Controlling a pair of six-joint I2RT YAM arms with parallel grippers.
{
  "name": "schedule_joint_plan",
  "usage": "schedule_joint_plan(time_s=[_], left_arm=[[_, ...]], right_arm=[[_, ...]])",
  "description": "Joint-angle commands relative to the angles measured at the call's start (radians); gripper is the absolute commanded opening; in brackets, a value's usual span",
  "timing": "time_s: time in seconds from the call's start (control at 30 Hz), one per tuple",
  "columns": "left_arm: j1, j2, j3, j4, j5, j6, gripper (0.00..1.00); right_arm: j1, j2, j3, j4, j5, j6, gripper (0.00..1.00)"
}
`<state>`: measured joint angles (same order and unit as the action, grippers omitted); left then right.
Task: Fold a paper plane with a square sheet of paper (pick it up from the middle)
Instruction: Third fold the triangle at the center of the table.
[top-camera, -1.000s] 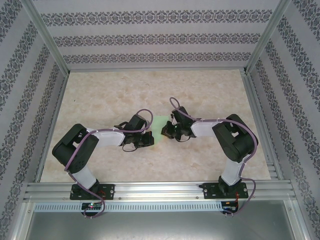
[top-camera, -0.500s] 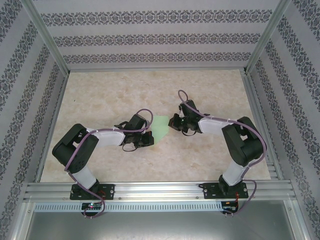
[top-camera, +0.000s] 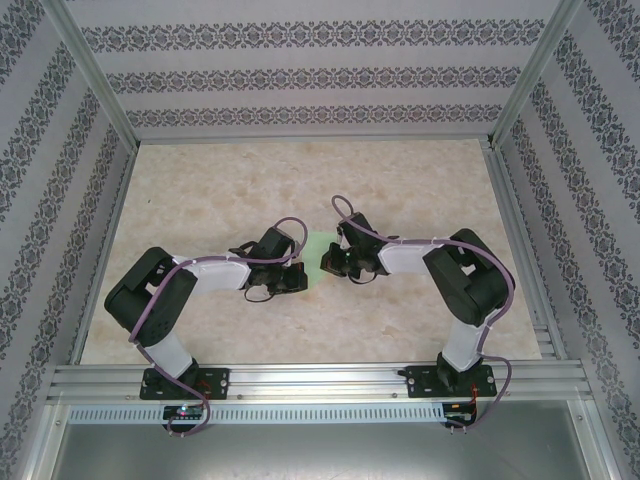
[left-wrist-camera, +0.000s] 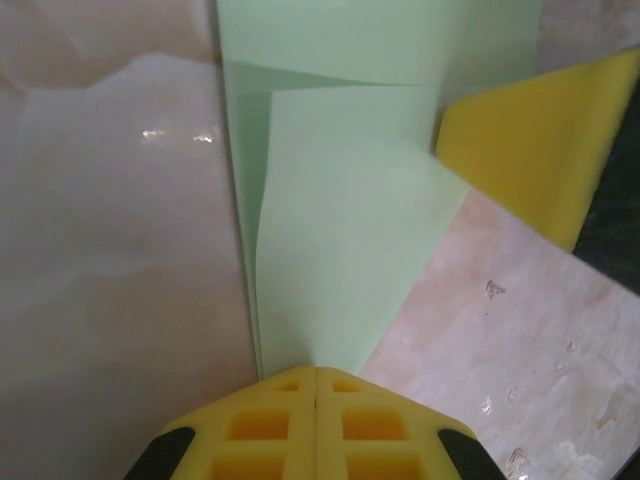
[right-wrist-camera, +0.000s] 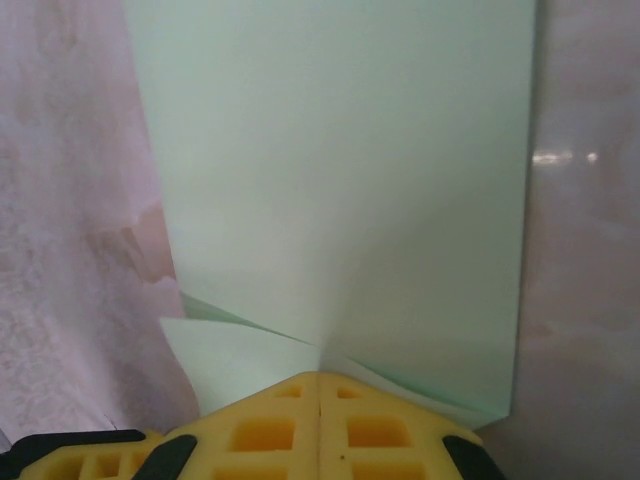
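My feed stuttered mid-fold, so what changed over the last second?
The right gripper swung right, away from the left gripper, uncovering more of the sheet of paper. It then came back left over the sheet to about where it started. Nothing was taken or let go: both grippers stayed shut. The left arm and the sheet kept their place, as far as the top view shows.

Beige marbled table (top-camera: 200, 190), green paper (top-camera: 318, 247) perhaps resting

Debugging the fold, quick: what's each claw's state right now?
Left claw: closed, tips against the green paper; pinch cannot be told.
Right claw: closed, tips against the same paper; pinch cannot be told.
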<state>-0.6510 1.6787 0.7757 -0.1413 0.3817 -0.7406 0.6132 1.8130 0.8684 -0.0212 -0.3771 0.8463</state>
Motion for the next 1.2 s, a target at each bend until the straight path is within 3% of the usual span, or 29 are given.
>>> schedule_joint_plan(time_s=[0.0,0.63,1.17], left_arm=[[-0.009,-0.037,0.030,-0.018,-0.026,0.072,0.00],[-0.009,0.111,0.065,0.167,0.064,0.073,0.01],[-0.009,0.016,-0.103,-0.027,0.085,0.207,0.00]], right_arm=[[0.000,0.040,0.024,-0.060,0.007,-0.005,0.01],[-0.004,0.057,0.021,-0.095,0.005,-0.006,0.02],[-0.027,0.113,0.043,-0.215,0.074,-0.035,0.01]])
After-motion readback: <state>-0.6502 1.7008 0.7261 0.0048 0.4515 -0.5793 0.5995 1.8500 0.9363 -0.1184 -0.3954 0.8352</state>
